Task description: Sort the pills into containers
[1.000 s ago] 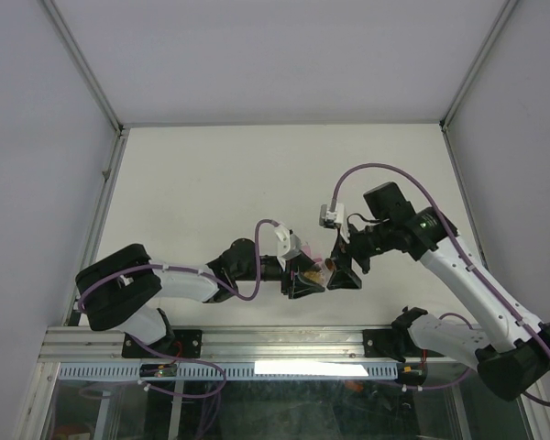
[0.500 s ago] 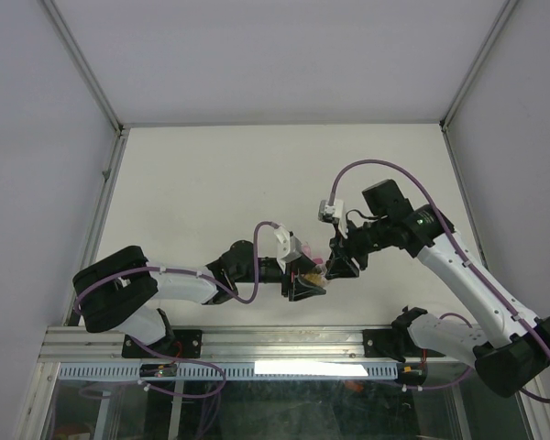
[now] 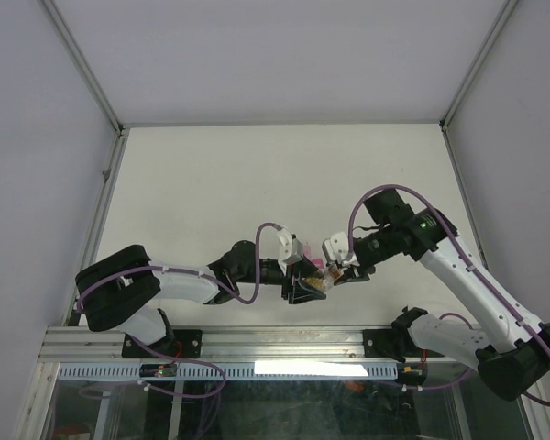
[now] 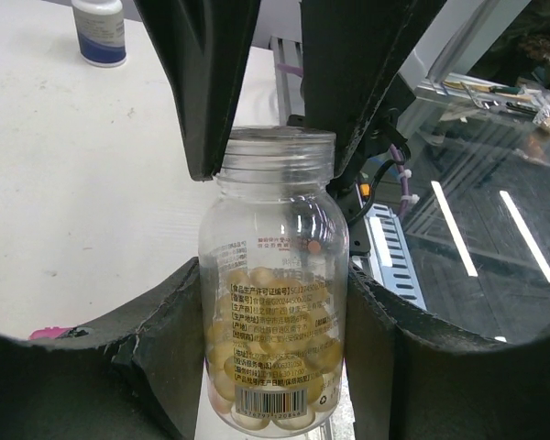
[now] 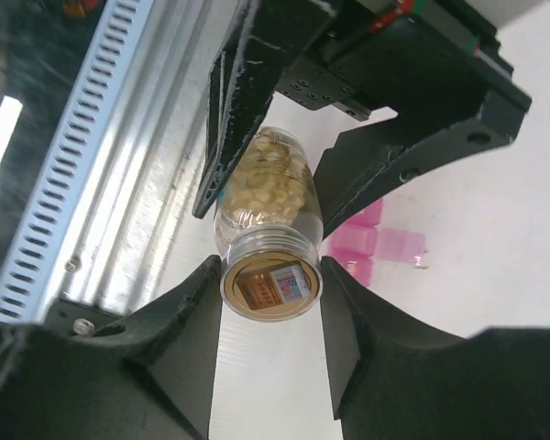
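A clear pill bottle holding yellow pills is held off the table between both grippers. My left gripper is shut on its body. My right gripper is shut on its clear lid, with a gold seal showing through. In the top view the left gripper and the right gripper meet at the bottle near the table's front edge. The magenta containers lie on the table just behind the bottle, with one lid standing open; they show as a pink patch partly hidden by the left wrist.
A white bottle with a blue label stands on the table, seen beyond the left gripper. The aluminium rail at the table's front edge runs close under the grippers. The white table stretches to the back.
My right gripper has turned at the wrist, come onto the bottle's lid and shut on it. The left gripper has kept its grip on the bottle in the same place.
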You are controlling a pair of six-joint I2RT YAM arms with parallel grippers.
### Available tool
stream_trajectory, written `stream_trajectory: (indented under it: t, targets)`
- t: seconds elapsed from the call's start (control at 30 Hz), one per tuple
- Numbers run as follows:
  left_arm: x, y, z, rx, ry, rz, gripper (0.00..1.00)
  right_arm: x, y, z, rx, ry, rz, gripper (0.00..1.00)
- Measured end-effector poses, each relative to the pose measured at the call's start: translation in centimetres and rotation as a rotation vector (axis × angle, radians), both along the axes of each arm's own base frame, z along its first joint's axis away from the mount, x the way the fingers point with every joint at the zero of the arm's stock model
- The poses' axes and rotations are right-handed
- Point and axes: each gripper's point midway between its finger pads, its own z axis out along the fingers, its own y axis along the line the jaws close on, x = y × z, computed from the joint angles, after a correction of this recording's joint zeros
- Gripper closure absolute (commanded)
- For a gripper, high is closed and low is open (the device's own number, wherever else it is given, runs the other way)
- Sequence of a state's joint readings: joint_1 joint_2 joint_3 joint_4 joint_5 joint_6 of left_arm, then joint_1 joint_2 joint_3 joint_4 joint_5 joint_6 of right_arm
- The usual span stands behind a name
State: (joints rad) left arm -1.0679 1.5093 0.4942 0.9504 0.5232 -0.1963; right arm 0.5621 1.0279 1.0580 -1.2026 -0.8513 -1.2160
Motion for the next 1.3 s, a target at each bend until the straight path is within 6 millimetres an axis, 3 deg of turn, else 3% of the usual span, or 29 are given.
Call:
stream_trajectory:
  t: [0.17,0.37,0.87,1.03,1.3]
  targets:
    - [0.0,-0.4,-1.0,0.022,0.018,-0.011,1.00,0.5,-0.3,-0.5,-0.001,-0.157,0.142,0.99]
    - [0.1,-0.4,-1.2,0.029,0.022,-0.007,1.00,0.7,-0.2,-0.7,-0.003,-0.179,0.173,0.93]
    - [-0.2,0.3,-2.4,0.049,0.034,-0.005,1.00,1.6,-1.3,2.5,0.100,-0.189,-0.047,0.92]
    - [-0.4,0.9,-2.6,0.048,0.033,0.005,1.00,4.5,-1.6,3.0,0.147,-0.108,-0.295,0.88]
    - [-0.7,2.1,-1.6,0.005,0.025,0.030,1.00,12.8,-4.1,1.6,0.202,0.061,-0.795,0.85]
